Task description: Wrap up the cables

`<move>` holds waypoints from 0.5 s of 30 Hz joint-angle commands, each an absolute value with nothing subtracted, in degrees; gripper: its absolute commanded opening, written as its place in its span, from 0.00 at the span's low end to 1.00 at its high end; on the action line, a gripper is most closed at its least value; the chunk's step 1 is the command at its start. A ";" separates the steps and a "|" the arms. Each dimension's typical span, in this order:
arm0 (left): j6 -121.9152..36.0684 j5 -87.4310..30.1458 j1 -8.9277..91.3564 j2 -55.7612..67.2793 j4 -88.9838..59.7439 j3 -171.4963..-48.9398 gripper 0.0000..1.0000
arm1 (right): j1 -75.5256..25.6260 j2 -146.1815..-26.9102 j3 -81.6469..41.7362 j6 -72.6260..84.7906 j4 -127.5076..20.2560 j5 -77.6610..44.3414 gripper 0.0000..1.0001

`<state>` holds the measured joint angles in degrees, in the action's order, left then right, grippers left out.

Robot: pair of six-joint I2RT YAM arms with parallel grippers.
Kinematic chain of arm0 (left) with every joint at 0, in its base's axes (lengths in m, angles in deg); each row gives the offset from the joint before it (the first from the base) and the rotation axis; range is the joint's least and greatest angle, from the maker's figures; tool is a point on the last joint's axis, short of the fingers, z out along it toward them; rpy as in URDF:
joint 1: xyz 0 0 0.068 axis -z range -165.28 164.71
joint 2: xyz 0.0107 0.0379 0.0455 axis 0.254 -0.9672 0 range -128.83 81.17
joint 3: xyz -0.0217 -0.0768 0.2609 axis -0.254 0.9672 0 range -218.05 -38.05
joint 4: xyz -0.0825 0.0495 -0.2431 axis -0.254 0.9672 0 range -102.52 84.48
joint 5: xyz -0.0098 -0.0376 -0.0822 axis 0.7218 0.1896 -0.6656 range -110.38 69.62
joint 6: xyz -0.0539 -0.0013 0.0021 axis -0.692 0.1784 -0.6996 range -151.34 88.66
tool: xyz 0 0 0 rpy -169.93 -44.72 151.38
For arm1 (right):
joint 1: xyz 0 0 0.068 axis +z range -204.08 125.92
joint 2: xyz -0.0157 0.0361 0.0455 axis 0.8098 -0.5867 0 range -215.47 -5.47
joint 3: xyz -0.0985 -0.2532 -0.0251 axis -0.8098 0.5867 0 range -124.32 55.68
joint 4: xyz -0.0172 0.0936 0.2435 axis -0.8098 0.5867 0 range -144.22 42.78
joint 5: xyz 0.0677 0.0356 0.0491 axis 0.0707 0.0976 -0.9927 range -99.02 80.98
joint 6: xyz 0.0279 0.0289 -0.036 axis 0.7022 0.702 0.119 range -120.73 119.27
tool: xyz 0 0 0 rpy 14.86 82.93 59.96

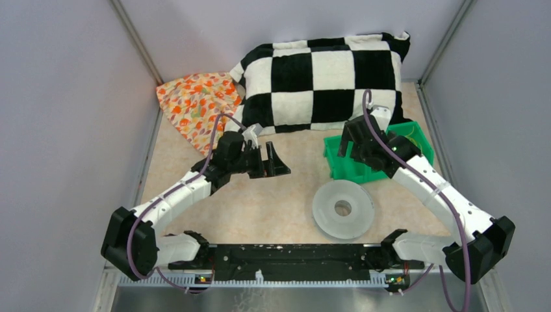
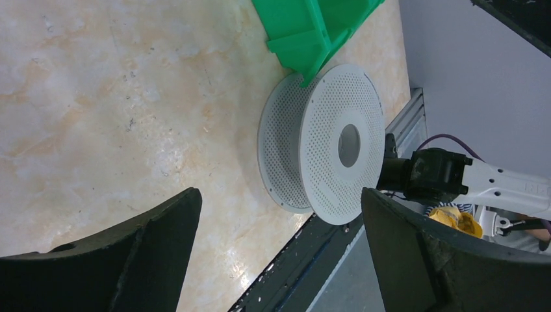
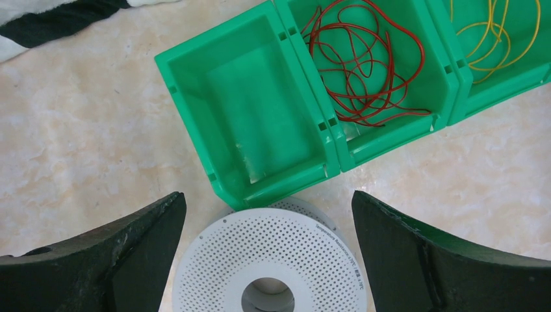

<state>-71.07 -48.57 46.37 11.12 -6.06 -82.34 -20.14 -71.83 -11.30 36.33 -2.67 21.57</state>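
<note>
A grey perforated spool [image 1: 343, 208] lies flat on the table, also in the left wrist view [image 2: 325, 143] and the right wrist view [image 3: 269, 266]. Thin red cables [image 3: 364, 62] lie tangled in the middle compartment of a green bin [image 3: 260, 117]; yellow cables [image 3: 497, 32] lie in the compartment to its right; the left compartment is empty. My left gripper [image 1: 276, 159] is open and empty, left of the bin. My right gripper [image 1: 344, 146] is open and empty above the bin's left end, apart from the cables.
The green bin [image 1: 377, 156] stands at the right, touching the spool's far edge. A black-and-white checkered pillow [image 1: 325, 81] and an orange patterned cloth [image 1: 198, 104] lie at the back. Grey walls close in both sides. The black base rail [image 1: 286, 253] runs along the near edge.
</note>
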 commanded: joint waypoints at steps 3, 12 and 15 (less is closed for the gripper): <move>-76.50 -53.33 46.93 9.26 -15.93 -80.48 0.99 | -20.60 -68.05 -9.99 34.62 -6.41 21.67 0.99; -80.29 -55.67 50.36 3.73 -25.59 -77.57 0.99 | -20.60 -66.46 -8.89 35.38 -7.21 20.96 0.99; -83.18 -58.66 51.02 0.46 -32.50 -76.58 0.99 | -20.61 -66.09 -8.96 35.59 -6.35 21.27 0.99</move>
<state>-79.68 -54.45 50.16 3.67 -21.07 -77.21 -20.14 -67.66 -8.42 35.41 -5.64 20.70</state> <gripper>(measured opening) 0.987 0.985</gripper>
